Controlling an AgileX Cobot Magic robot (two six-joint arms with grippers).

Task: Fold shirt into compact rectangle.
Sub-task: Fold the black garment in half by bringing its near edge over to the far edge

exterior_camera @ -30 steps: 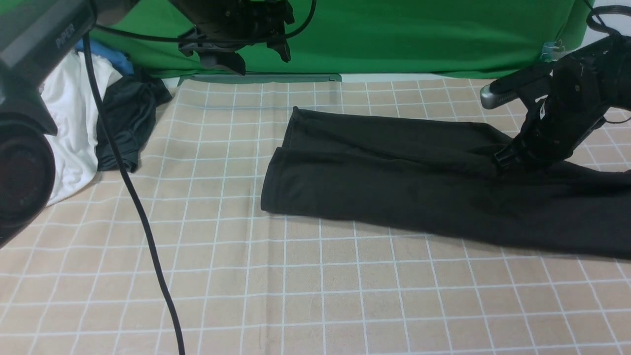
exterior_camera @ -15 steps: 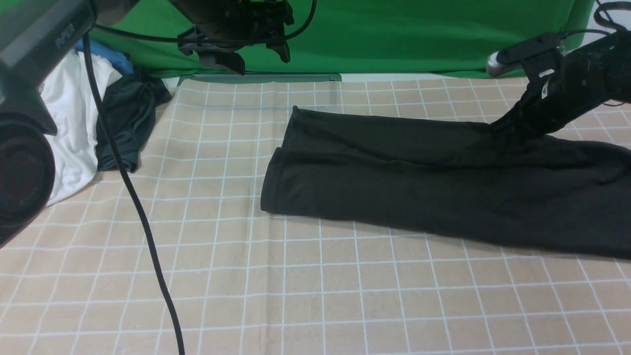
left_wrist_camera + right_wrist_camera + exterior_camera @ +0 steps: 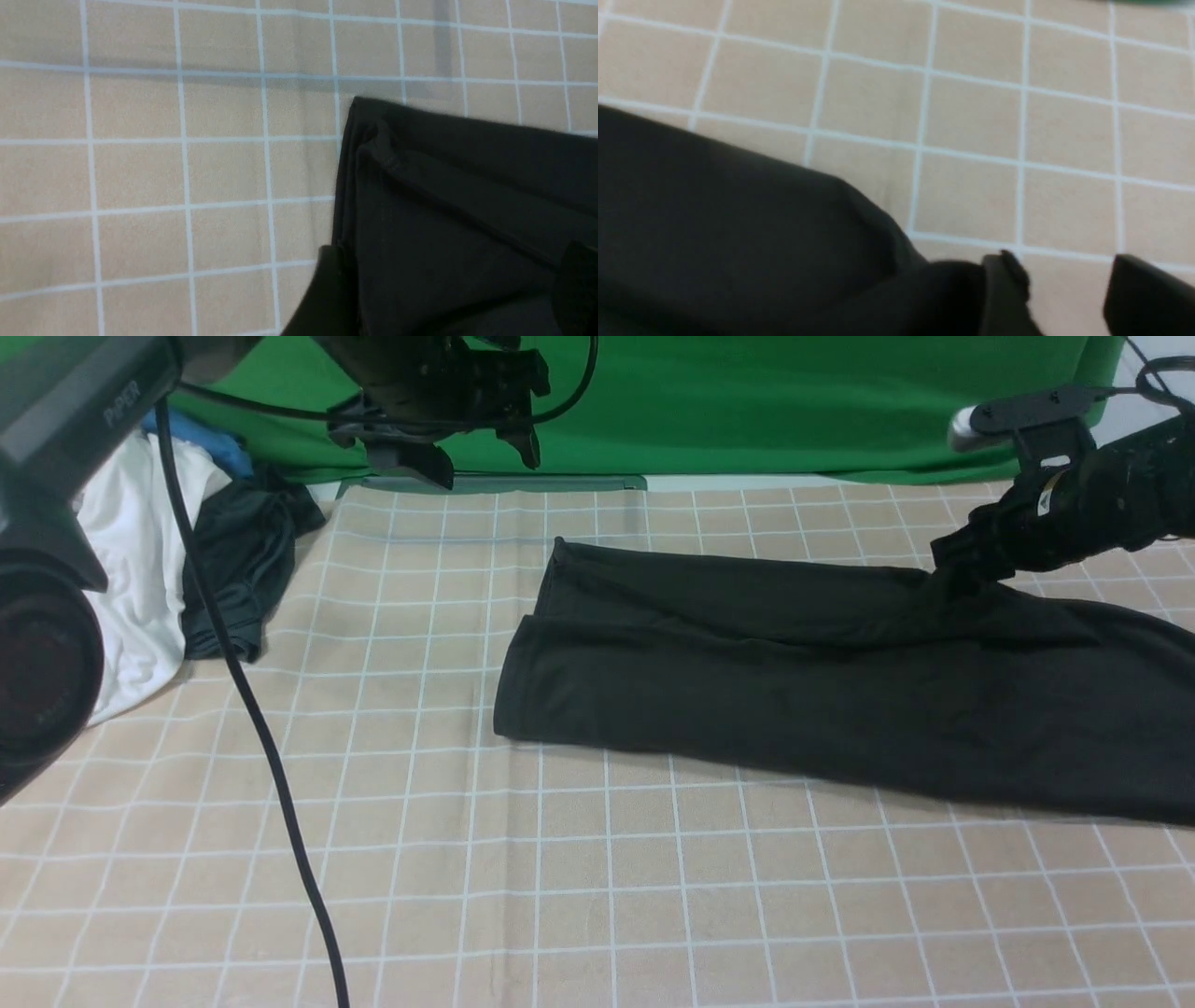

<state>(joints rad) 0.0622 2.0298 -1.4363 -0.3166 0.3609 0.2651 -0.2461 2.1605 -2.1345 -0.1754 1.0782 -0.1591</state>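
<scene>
Front view: we see the shirt (image 3: 794, 681) lying as a long band, centre to right; next it wants an end carried squarely over. A cable (image 3: 271, 756) and a white garment (image 3: 140, 569) lie well left.
Left wrist: the left gripper (image 3: 451, 298) hovers spread above a shirt corner.
Right wrist: the right gripper (image 3: 1064, 298) gapes, with fabric touching one finger.

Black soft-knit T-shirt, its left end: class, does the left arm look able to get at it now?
Probably yes: the open left gripper hangs above the black T-shirt at that end, with nothing between them.
</scene>
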